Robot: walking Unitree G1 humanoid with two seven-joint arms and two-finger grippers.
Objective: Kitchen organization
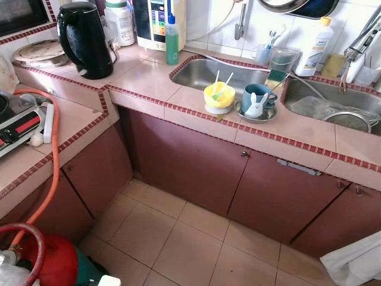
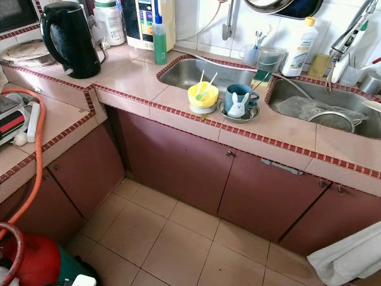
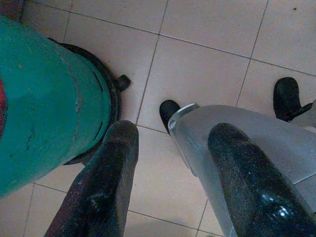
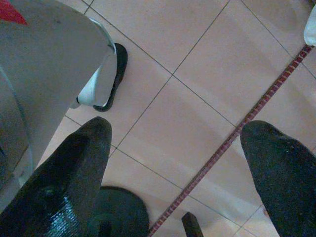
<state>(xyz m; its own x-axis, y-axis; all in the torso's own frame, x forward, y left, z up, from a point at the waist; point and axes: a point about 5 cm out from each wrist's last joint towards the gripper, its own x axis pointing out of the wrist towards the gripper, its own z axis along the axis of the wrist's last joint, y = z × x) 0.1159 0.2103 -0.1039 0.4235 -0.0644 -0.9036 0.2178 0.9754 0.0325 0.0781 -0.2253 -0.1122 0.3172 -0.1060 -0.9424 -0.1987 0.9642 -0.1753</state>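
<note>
The yellow bowl [image 1: 219, 95] and blue mug [image 1: 257, 96] on its saucer sit unsorted on the bench [image 1: 149, 77] in front of the left sink, so we judge the task barely begun, with our left end effector [image 3: 170, 182] and right end effector [image 4: 173, 177] hanging released and empty above the floor.

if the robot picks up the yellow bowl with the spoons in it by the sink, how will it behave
The yellow bowl looks like thin plastic, so probably light and stiff. It sits raised on a white base near the counter edge, so a push might tip or slide it. The loose spoons leaning over its rim would likely shift or drop out if it tilts.
</note>
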